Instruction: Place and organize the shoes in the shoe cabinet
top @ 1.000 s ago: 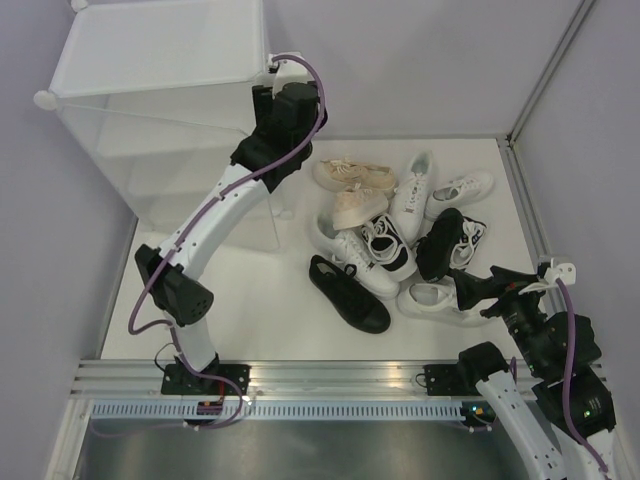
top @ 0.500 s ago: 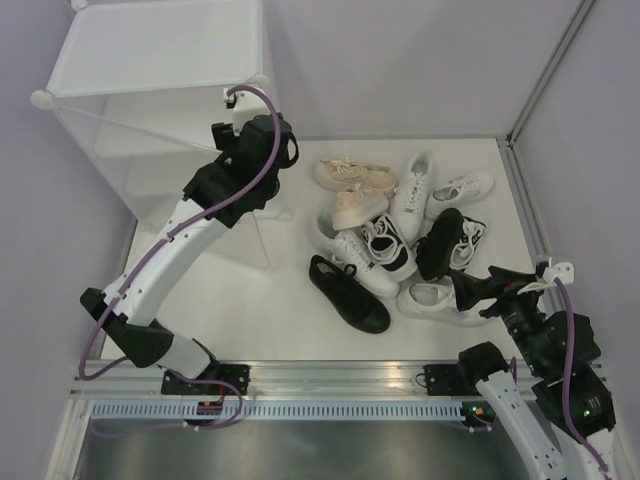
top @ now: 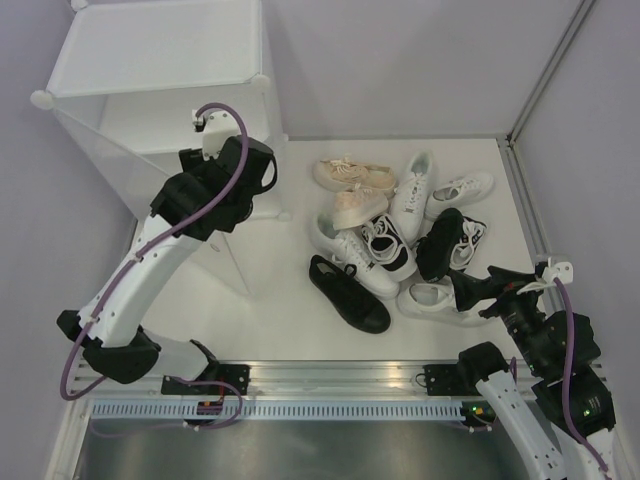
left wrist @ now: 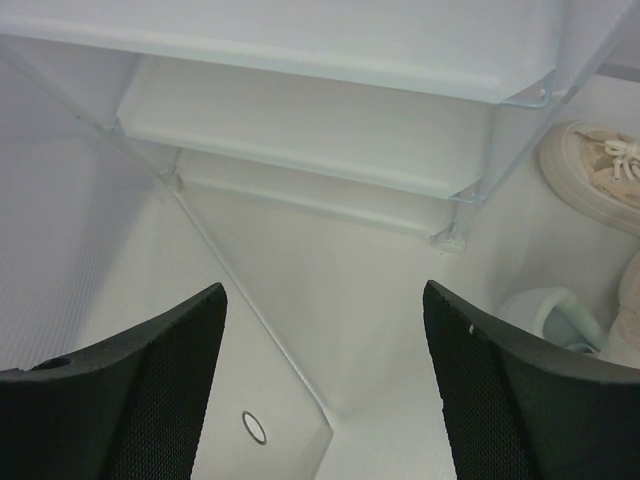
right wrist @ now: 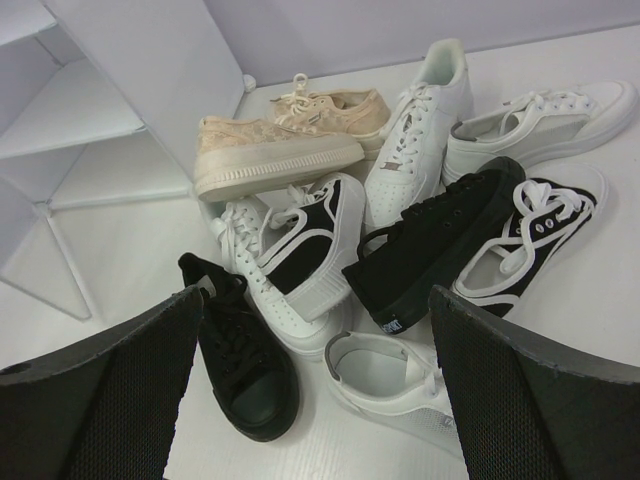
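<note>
The shoe cabinet stands at the back left, its frosted door swung out over the floor. My left gripper hangs in front of the cabinet, open and holding nothing. In the left wrist view the left gripper looks at the bare shelves and the door. The shoes lie in a heap at centre right: beige, all-black, black-and-white and white. My right gripper is open at the heap's near right. In its wrist view the right gripper hovers over a white shoe and a black one.
Grey walls close in the white floor at the back and the right. A metal rail with both arm bases runs along the near edge. The door's free corner reaches toward the black shoe. A small ring sits in the door panel.
My left arm has pulled back from the cabinet's front right corner toward the left and the near side. The door has swung wider open. The right arm has not moved.
</note>
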`<control>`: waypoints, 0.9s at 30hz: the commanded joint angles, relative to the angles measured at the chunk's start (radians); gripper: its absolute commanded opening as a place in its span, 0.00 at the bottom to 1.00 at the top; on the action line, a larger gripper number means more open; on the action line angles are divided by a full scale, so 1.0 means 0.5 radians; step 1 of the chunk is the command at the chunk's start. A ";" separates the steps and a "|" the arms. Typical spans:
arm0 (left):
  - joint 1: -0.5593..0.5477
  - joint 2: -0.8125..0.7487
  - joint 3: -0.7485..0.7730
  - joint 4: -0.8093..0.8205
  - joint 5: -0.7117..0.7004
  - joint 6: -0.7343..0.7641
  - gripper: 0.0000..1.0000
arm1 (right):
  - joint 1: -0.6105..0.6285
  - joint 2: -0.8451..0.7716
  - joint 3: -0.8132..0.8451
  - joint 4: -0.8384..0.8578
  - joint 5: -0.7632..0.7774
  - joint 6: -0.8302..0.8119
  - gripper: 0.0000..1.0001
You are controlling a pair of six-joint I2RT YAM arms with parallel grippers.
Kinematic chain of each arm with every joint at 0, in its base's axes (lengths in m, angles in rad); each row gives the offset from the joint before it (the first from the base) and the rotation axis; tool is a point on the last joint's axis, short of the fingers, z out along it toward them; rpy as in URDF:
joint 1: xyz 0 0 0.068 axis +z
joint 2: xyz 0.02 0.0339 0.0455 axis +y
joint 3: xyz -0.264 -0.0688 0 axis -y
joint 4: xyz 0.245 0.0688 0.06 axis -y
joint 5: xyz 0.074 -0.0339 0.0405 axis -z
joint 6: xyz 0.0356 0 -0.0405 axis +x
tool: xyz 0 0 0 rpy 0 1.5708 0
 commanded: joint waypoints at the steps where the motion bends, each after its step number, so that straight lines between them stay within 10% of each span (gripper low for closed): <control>1: 0.003 -0.093 0.109 -0.360 -0.127 -0.190 0.83 | 0.012 0.026 -0.013 0.048 -0.030 -0.014 0.98; 27: 0.365 -0.685 -0.044 -0.769 -0.234 -0.218 0.95 | 0.009 0.093 -0.013 0.039 -0.116 -0.041 0.98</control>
